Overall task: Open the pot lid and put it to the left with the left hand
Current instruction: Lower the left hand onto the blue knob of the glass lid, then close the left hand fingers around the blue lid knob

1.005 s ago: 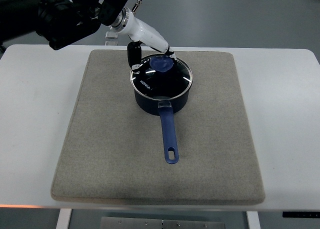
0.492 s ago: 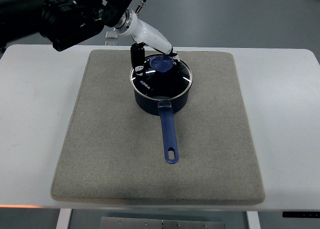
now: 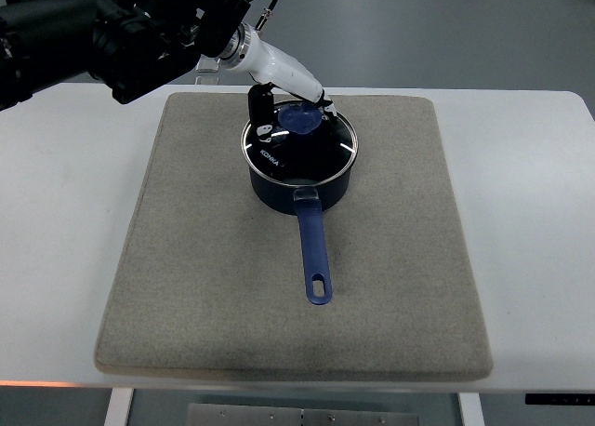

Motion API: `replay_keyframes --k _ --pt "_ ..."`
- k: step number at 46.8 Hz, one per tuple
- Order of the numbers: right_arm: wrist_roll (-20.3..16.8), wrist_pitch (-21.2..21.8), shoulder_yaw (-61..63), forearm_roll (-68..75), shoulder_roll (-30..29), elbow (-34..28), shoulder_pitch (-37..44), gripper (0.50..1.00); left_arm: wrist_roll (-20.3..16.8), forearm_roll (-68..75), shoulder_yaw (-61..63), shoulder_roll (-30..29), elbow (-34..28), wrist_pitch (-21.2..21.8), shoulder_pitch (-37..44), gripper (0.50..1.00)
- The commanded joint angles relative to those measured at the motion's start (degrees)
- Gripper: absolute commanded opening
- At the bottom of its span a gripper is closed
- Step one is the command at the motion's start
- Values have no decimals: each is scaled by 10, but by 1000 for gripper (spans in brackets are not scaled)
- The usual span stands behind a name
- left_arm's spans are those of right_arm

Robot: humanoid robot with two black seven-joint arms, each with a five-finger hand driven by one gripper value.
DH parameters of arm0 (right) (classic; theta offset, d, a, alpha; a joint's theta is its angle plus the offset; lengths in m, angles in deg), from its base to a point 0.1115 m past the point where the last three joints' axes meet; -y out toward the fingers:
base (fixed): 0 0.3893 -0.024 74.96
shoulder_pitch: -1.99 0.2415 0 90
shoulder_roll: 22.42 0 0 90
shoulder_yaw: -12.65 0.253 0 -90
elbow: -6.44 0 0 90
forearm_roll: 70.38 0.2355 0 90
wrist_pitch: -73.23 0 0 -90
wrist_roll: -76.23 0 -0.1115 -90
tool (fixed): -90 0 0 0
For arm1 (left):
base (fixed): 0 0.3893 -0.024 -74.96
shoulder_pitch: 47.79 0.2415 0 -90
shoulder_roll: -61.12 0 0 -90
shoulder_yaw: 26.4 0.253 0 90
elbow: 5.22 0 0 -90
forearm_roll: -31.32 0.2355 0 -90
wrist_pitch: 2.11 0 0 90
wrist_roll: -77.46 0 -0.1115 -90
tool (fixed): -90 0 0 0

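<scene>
A: Pot (image 3: 299,179) sits upper-middle on the grey mat (image 3: 186,277), glass lid (image 3: 299,143) seated on it, blue knob (image 3: 299,119) up. My left hand (image 3: 290,113) is over the knob, fingers spread either side, not yet pinching.

B: Risks?

A: If I close off-centre, the knob may slip out, or the lid tilts and drags the pot. The long handle (image 3: 314,249) could swing.

B: Contents?

A: Can't tell; the dark glass only shows reflections.

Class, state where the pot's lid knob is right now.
In the top view, the blue knob sits on the glass lid, on the pot, with the left hand at it.
</scene>
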Motion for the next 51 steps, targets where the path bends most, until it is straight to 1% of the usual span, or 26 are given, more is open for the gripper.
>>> replay_keyframes --k 1,11,13,20,25,27,30,34,35,39,47,51 --pt "0 0 0 0 0 0 0 917 0 1 1 0 0 7 -1 958" --pt "0 0 0 0 0 0 0 915 0 0 0 1 0 10 -2 958" --pt "0 0 0 0 0 0 0 915 0 -1 -1 1 0 10 -2 945" --pt "0 0 0 0 0 0 0 917 0 -5 -6 3 -1 10 -1 941" --pt "0 0 0 0 0 0 0 915 0 -5 -14 3 -1 10 0 896" --pt "0 0 0 0 0 0 0 915 0 -5 -14 4 -1 10 -1 855" --pt "0 0 0 0 0 0 0 917 0 -5 -14 4 -1 10 -1 823" --pt "0 0 0 0 0 0 0 915 0 -3 -14 4 -1 10 -2 812" --pt "0 0 0 0 0 0 0 917 0 -2 -14 4 -1 10 -2 799" --pt "0 0 0 0 0 0 0 917 0 4 -13 4 0 10 -1 793" --pt "0 0 0 0 0 0 0 917 0 7 -13 4 -1 10 -3 799" --pt "0 0 0 0 0 0 0 915 0 8 -13 4 -1 10 -3 791"
